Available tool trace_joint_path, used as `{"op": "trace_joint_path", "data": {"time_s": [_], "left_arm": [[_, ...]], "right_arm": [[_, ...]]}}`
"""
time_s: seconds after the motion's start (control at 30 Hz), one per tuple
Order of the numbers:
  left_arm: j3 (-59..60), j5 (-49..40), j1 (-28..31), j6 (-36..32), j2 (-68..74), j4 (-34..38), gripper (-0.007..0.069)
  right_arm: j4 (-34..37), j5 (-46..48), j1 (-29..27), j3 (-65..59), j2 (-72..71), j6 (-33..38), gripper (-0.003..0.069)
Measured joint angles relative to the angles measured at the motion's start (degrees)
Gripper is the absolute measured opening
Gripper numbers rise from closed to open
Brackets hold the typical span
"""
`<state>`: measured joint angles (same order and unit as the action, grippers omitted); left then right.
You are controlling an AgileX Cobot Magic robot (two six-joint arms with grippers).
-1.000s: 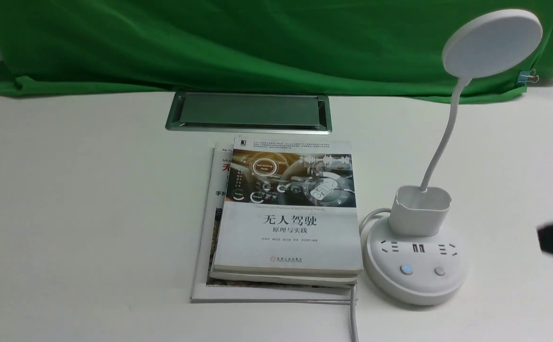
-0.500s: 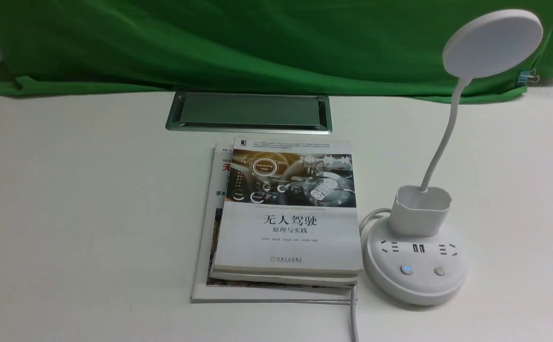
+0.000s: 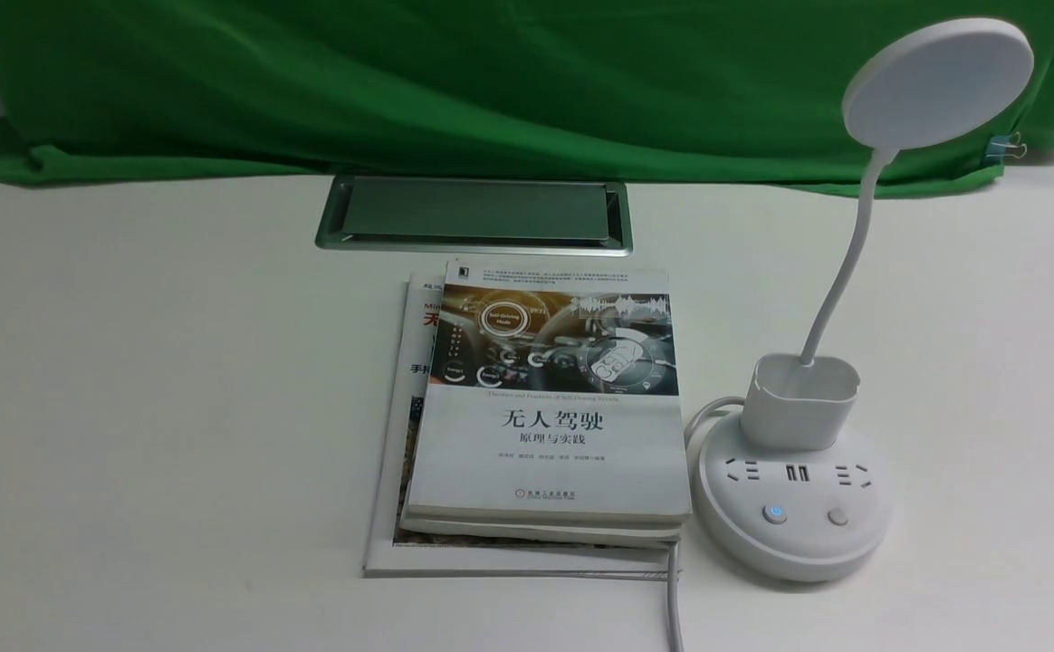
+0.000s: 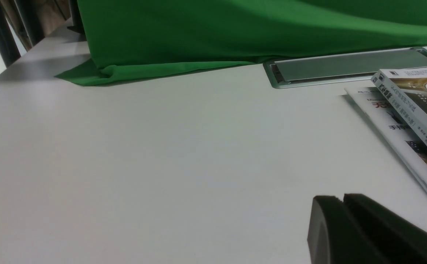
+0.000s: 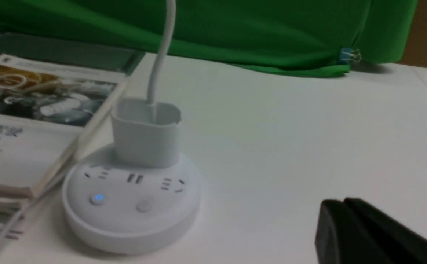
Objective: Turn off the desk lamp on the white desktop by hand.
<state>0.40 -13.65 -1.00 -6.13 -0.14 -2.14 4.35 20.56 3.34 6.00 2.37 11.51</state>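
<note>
In the right wrist view, the dark right gripper point(image 5: 345, 202) has its two fingertips pressed together over the white flat desktop point(image 3: 174, 362); the dark left gripper point(image 4: 343, 198) is likewise closed in its wrist view. Near the desktop's right edge from the front view stands the white desk lamp point(image 3: 794, 503), with a flat round head, thin bent neck, cup-shaped holder and round socket base; one of its two buttons glows blue. A grey cable point(image 3: 674, 598) runs from the base towards the near edge. Just left of the base, a white-and-dark paperback book point(image 3: 545, 453) lies on a flatter printed volume point(image 3: 382, 534). Beyond them, a rectangular grey metal hatch point(image 3: 477, 208) sits at the far edge, by a green cloth backdrop point(image 3: 491, 81) with a blue binder clip point(image 3: 1000, 148).
</note>
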Motion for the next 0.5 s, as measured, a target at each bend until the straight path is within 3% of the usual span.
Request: {"op": "trace_joint_path", "data": {"time_s": [0.5], "left_arm": [[0.0, 0.01, 0.0, 0.0, 0.0, 0.0, 0.002]], "right_arm": [[-0.81, -5.45, -0.12, -6.41, -2.27, 0.05, 0.0036]]}}
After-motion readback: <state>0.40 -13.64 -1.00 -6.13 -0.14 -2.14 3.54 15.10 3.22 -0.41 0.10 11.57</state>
